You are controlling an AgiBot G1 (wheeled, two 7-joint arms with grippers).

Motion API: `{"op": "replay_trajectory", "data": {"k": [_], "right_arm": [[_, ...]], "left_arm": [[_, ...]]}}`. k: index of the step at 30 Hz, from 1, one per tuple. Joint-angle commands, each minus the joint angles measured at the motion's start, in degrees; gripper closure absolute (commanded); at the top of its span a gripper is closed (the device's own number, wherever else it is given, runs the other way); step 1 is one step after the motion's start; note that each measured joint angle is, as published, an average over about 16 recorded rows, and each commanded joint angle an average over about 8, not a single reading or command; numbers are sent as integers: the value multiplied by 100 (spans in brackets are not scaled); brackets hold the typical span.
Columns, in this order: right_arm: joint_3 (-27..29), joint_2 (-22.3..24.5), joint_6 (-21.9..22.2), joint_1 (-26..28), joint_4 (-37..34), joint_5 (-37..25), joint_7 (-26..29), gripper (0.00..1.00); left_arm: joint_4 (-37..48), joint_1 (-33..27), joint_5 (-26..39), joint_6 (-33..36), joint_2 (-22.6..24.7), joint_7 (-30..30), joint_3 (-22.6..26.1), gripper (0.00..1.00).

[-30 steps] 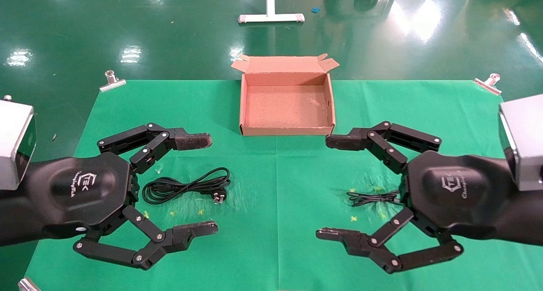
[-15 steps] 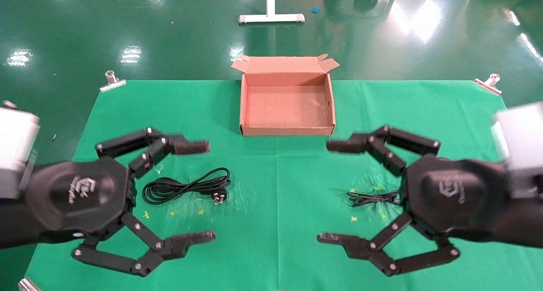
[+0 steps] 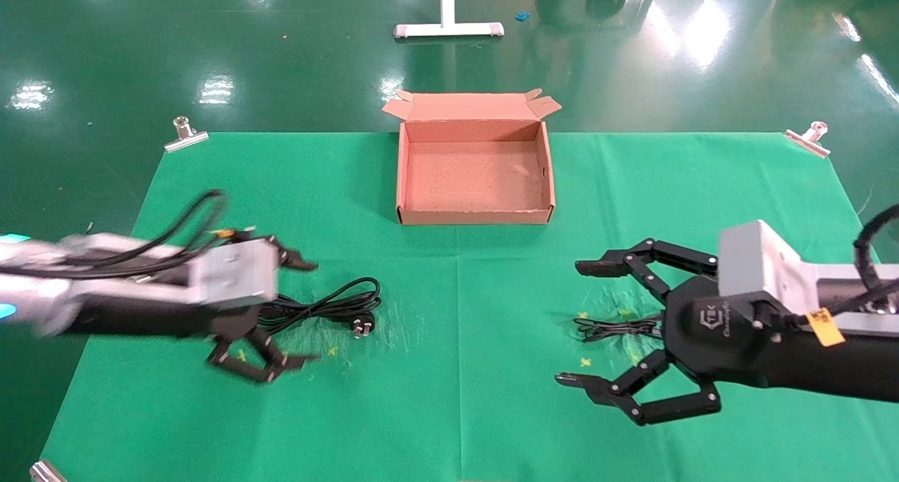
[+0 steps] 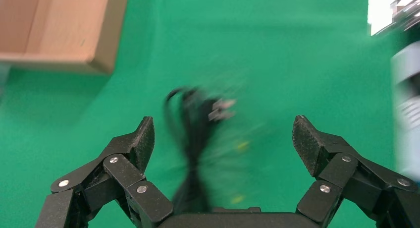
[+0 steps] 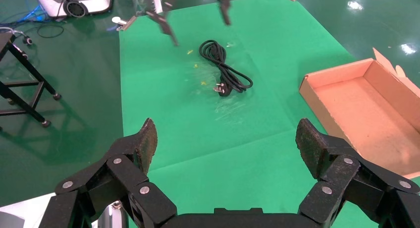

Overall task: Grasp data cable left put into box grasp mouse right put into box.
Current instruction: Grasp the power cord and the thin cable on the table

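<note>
The data cable (image 3: 330,305) lies coiled on the green cloth at the left, its pronged plug (image 3: 362,325) at the right end. My left gripper (image 3: 305,312) is open and still well above the coil's left part, with the cable (image 4: 190,139) lying below its fingers. My right gripper (image 3: 572,322) is open over the mouse's thin cord bundle (image 3: 611,325). The mouse itself is hidden under that hand. The box (image 3: 475,217) stands open and empty at the back centre. The right wrist view shows the cable (image 5: 223,72) and the box (image 5: 366,109) farther off.
Metal clips (image 3: 186,134) (image 3: 808,138) hold the cloth's back corners. A white stand base (image 3: 449,29) sits on the floor behind the box. A black frame stand (image 5: 25,89) is on the floor beyond the cloth's front edge.
Both arms have dropped from close under the camera toward the cloth. The left gripper has come down over the cable's coil. The right gripper has lowered over the thin cord. Both stay open.
</note>
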Motion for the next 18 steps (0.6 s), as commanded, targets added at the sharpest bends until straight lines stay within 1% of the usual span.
{"op": "replay_trajectory", "data": {"k": [1,4,7,12,18], "right_arm": [[10,9,9,0,3,9,4,0],[37,54,12,-11,0,34,2,0],[63,103,5,-27,2,58,-10,0],[95,161,4,-70,1,94,-29,0],[123,211,5,-112,7,124,-49,0]], "left_arm": [[0,-170,590,-149,218,-46,198,0],[11,-280,1272,-283,467,-282,420,0],[30,-329,1771,-337,666,-524,599,0],[69,-270,2336,-399,916,-807,835,0],[94,-125,2827,-623,1097,-991,994,0]]}}
